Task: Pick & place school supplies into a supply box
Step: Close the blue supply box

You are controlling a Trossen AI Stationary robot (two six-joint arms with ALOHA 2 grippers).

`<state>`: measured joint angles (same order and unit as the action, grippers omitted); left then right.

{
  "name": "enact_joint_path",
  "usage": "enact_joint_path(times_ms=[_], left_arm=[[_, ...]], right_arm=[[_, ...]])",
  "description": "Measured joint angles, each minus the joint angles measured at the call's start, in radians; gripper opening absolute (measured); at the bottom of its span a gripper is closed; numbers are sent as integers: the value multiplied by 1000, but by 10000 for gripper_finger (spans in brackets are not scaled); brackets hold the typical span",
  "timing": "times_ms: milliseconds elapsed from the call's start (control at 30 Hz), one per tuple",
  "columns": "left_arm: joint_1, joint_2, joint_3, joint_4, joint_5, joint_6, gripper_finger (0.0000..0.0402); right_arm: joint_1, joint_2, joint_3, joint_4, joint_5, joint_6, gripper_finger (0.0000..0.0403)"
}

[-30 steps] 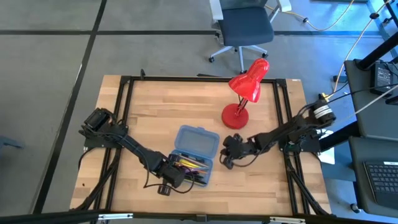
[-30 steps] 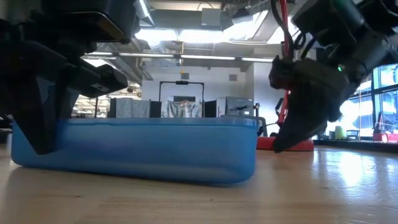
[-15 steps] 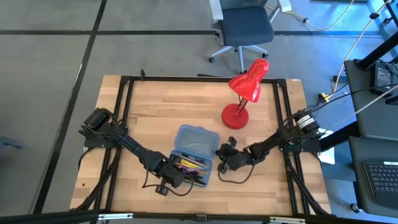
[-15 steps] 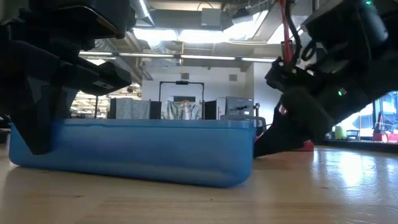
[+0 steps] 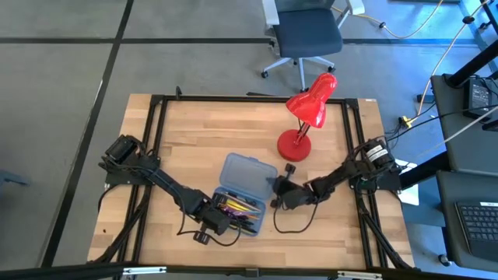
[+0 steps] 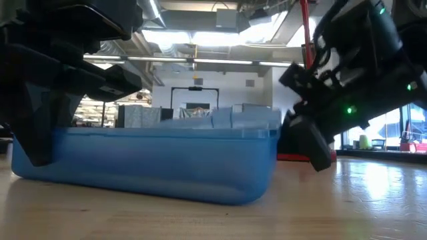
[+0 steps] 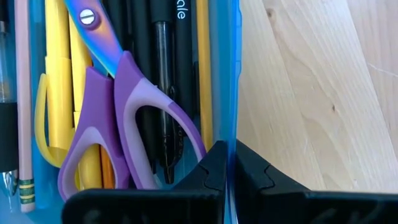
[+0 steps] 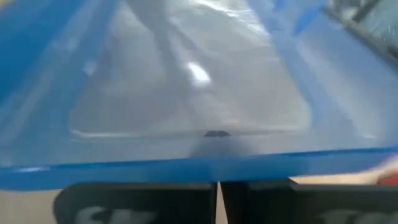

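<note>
1. We find the supply box near the middle of the table's front edge. Its tray is filled: purple-handled scissors, yellow highlighters, black pens and a tan pencil lie side by side inside.
2. No supplies are visible loose on the table, so we judge the picking done; what remains is shutting the lid.
3. The left gripper sits at the box's front end, jaws fully closed, pinching the tray's thin blue side wall.
4. The right gripper is at the box's right side, jaws closed on the thin edge of the open lid; the translucent lid fills its wrist view. In the low view the lid stands slightly raised, not yet folded over.
5. The red desk lamp stands towards the rear right corner, clear of the work.
6. Writing: one black pen shows the letters "ale", the rest cut off. No brand is readable elsewhere.
</note>
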<state>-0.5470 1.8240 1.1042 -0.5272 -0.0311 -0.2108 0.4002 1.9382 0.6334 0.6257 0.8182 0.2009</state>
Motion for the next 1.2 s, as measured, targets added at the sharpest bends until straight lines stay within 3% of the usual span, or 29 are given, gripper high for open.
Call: enact_joint_path(times_ms=[333,767,967,1200], left_arm=[[5,0,0,-1,-1,-14,2],[38,-1,0,-1,-18,-47,2],[65,-1,-1,0,-63,-77,2],[75,-8,-2,-3,-41,-97,2]], right_arm=[[9,-56,2,101,-19,-157,7],[9,-56,2,194,-218,-185,6],[9,-119,2,159,-218,-194,6],[9,-210,2,121,-221,-208,7]])
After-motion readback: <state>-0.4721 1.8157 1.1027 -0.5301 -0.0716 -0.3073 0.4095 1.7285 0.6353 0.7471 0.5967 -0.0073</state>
